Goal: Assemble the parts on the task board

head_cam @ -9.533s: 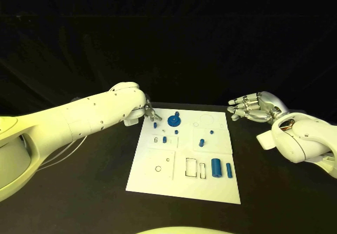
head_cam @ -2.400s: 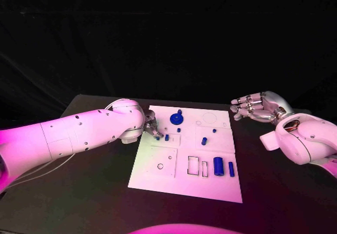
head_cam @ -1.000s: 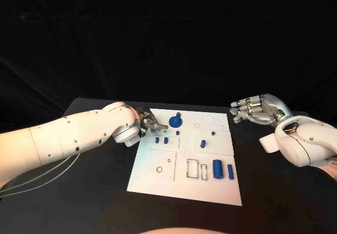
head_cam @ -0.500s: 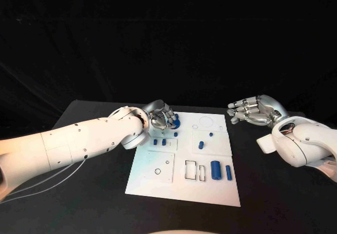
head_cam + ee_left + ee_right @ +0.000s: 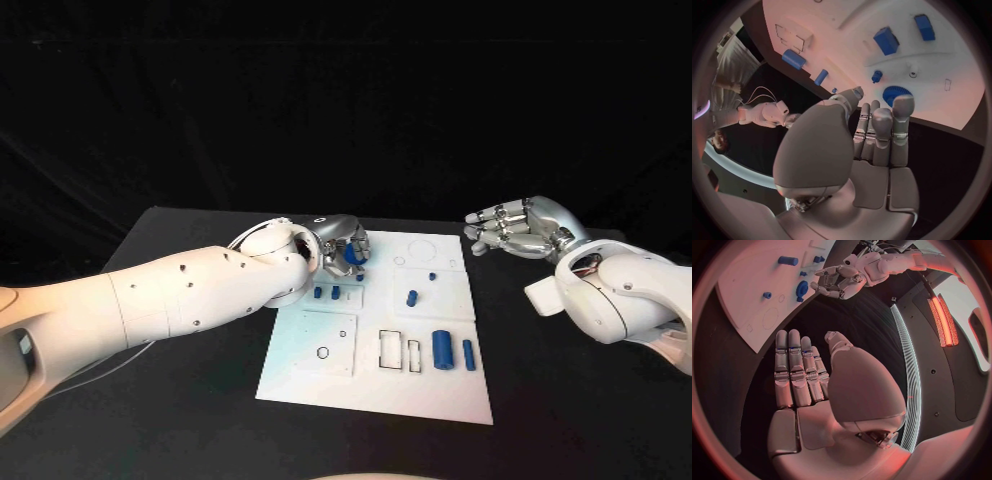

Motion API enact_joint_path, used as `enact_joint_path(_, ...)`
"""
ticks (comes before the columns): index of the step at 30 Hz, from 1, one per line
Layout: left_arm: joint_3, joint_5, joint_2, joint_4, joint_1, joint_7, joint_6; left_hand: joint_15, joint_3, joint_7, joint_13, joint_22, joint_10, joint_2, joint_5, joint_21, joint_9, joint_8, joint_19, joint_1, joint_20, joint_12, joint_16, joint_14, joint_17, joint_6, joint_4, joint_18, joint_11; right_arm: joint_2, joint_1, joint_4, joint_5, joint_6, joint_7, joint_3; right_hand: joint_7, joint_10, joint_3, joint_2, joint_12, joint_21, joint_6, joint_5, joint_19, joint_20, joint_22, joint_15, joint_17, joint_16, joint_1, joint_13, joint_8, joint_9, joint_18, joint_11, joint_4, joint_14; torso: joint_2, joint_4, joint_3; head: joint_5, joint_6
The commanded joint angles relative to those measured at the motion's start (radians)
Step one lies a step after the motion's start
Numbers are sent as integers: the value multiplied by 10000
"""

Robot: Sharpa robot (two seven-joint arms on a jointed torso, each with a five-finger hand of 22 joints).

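The white task board lies mid-table. A blue gear stands at its far left corner; in the left wrist view the gear sits just past my fingertips. My left hand hovers over the gear with curled fingers and holds nothing. Two short blue pieces sit in a recess below the gear. Another blue piece lies mid-board. A thick blue cylinder and a slim one lie near the right edge. My right hand hangs empty beyond the board's far right corner, fingers extended.
Empty rectangular slots and a small ring outline mark the board's near half. A round outline sits at the far right. Black table surrounds the board. The right wrist view shows my left hand at the board.
My left hand has swung from the board's left edge up over the blue gear, with the wrist turned. The right hand has stayed in place.
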Motion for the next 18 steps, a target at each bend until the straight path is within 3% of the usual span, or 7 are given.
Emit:
enact_joint_path(1, 6, -1066, 107, -71, -2, -379, 1016, -32, -83, -14, -122, 624, 160, 2, -18, 517, -115, -98, 349, -101, -23, -161, 489, 291, 427, 127, 9, -214, -5, 19, -9, 8, -59, 120, 38, 2, -19, -78, 58, 32, 65, -31, -54, 67, 12, 70, -11, -7, -11, -65, -57, -11, 31, 11, 120, 17, 5, -31, 5, -3, 2, -12, -16)
enact_joint_path(7, 11, -1278, 295, -252, -2, -533, 1359, -94, -108, -79, -290, 1665, 457, 24, -22, 1362, -266, -243, 937, -154, -77, -432, 1067, 683, 893, 349, -22, -413, -63, 44, -10, 5, -61, 119, 41, 2, -19, -78, 58, 32, 65, -31, -54, 67, 12, 70, -11, -7, -11, -65, -57, -11, 31, 11, 120, 17, 5, -31, 1, 4, -1, -24, -22)
enact_joint_path(18, 16, -1371, 543, -451, -6, -549, 1389, -122, -85, -101, -354, 2029, 623, 87, -15, 1658, -338, -327, 1139, -157, -106, -554, 1147, 779, 869, 434, -46, -483, -93, 69, -11, 7, -64, 121, 48, 3, -19, -80, 64, 33, 67, -33, -56, 68, 16, 70, -17, -7, -13, -68, -59, -14, 33, 11, 120, 17, 2, -28, 2, 2, 1, -63, -60)
